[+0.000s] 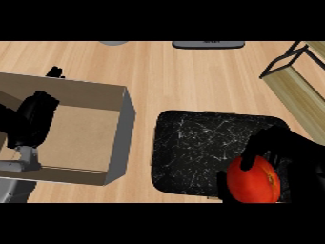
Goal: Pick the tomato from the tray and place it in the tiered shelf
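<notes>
The right hand (295,150) comes in from the lower right corner and is closed round the tomato (256,183). Its black fingers (255,157) curl over the far side of the red fruit, and the palm covers the side nearest the forearm. The tomato's near, left face shows bare and red below the fingers, with a small dark mark on its skin.

Hand and tomato are over the near right corner of the tray (193,152), a dark, speckled slab with rounded corners that spreads out to the left of the hand and away from it. Whether the tomato rests on the tray or is raised off it cannot be told from this angle.

Beyond the right hand, toward the far right corner, stands the tiered shelf (299,93). It has pale wooden boards in a thin black frame and runs at a slant. It is apart from the hand, with a strip of wooden counter (179,76) between its nearest board and the tray's far edge.

Well to the left of the right hand, past the tray, is an open cardboard box (87,138) with a grey wall facing the tray. The left hand (27,124) shows over this box near the left edge, open, its fingers relaxed and pointing away, holding nothing.

Far ahead of both hands, at the counter's back edge, two grey things are cut off by the view: a flat dark one (208,44) and a smaller pale one (113,42).
</notes>
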